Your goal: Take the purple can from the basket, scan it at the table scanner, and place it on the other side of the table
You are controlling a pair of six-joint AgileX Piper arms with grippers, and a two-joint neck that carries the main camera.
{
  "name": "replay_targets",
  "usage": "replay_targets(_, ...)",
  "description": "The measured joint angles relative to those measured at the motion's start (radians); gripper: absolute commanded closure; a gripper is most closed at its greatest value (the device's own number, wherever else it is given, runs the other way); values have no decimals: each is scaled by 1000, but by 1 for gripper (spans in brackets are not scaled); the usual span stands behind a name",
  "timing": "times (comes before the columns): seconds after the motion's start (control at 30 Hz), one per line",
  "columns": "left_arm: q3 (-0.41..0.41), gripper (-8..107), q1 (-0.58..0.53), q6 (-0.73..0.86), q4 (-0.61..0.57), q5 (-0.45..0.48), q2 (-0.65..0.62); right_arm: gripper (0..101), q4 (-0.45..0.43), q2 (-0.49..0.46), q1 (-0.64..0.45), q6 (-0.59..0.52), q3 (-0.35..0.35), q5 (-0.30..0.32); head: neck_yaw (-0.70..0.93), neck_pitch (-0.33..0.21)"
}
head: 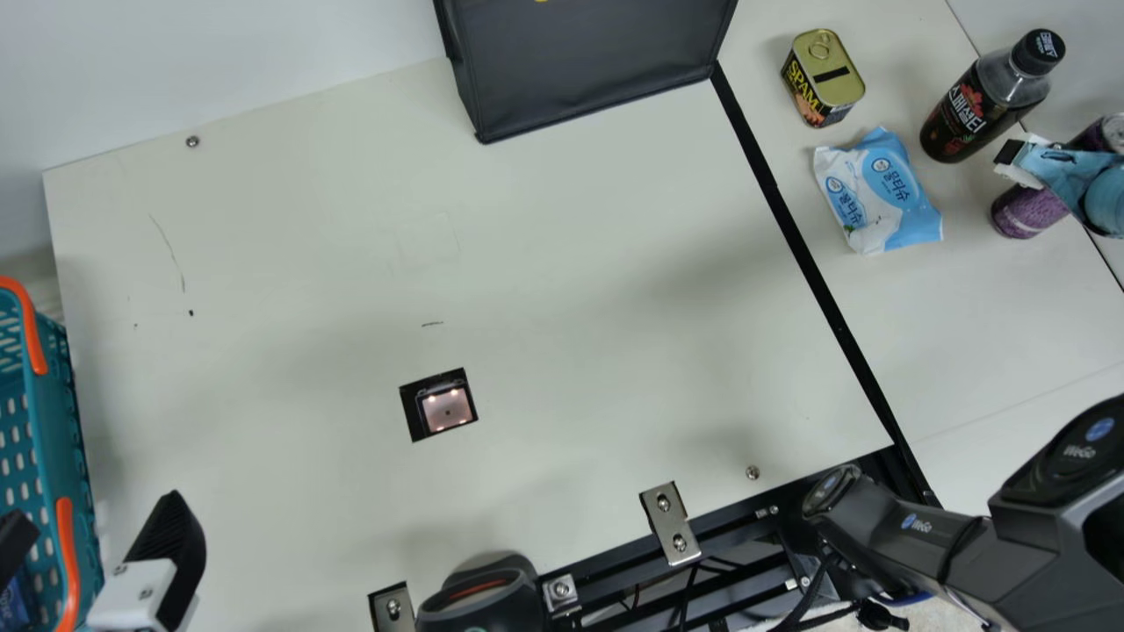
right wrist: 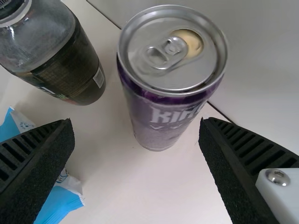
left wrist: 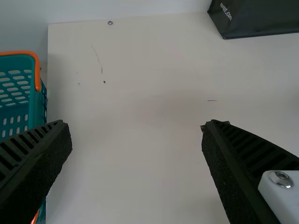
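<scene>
In the main view, my left gripper (head: 97,513) is low at the left, beside the teal basket (head: 68,421); its fingers are spread, also in the left wrist view, where the gripper (left wrist: 137,126) has nothing between its fingers. My right gripper (head: 1054,171) is at the right edge over the purple can (head: 1023,211), partly covering it. Seen by the right wrist camera, the gripper (right wrist: 135,123) is open, and the can (right wrist: 161,109) stands upright on the table beyond its fingertips, held by neither. The table scanner (head: 448,411) is a lit window in the tabletop.
Beside the can are a dark bottle (head: 983,105), a blue-white wipes pack (head: 878,193) and a yellow-topped tin (head: 821,79). A black bag (head: 588,61) stands at the back. A black device (head: 479,601) and metal brackets (head: 670,522) line the front edge.
</scene>
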Motion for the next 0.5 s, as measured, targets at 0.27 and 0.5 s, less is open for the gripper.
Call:
replay_targets(0.27, 0, 9, 0, 0, 0, 0, 0, 6, 0, -9, 3, 2, 3, -1, 0, 0)
replay_targets(0.5, 0, 9, 0, 0, 0, 0, 0, 6, -17, -46, 3, 24, 9, 11, 0, 0)
